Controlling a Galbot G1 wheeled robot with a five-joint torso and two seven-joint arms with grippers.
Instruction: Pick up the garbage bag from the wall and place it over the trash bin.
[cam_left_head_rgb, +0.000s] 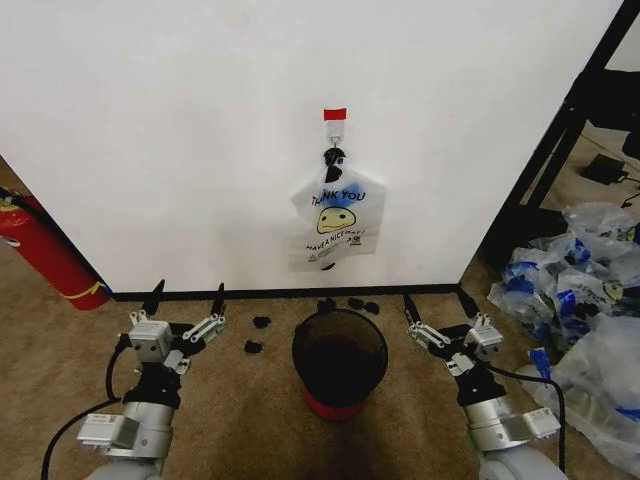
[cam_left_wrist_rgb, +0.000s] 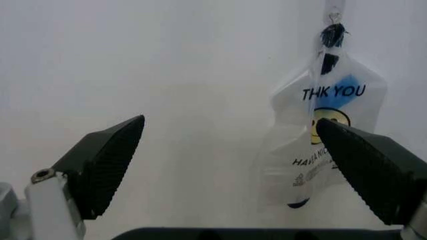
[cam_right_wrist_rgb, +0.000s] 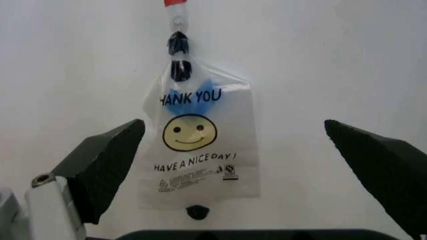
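The garbage bag (cam_left_head_rgb: 336, 220) hangs flat on the white wall (cam_left_head_rgb: 200, 130) from a small hook under a red tape strip (cam_left_head_rgb: 334, 114); its black "THANK YOU" print and yellow smiley face me. It also shows in the left wrist view (cam_left_wrist_rgb: 327, 140) and the right wrist view (cam_right_wrist_rgb: 200, 145). The dark mesh trash bin (cam_left_head_rgb: 340, 362) with a red base stands on the carpet below it. My left gripper (cam_left_head_rgb: 186, 298) is open, low and left of the bin. My right gripper (cam_left_head_rgb: 438, 304) is open, low and right of the bin. Both are well short of the bag.
A red fire extinguisher (cam_left_head_rgb: 45, 250) leans at the wall's left end. A heap of clear-and-blue plastic bags (cam_left_head_rgb: 590, 310) lies at the right beside a black frame (cam_left_head_rgb: 560, 130). Small black scraps (cam_left_head_rgb: 262, 322) lie on the carpet near the baseboard.
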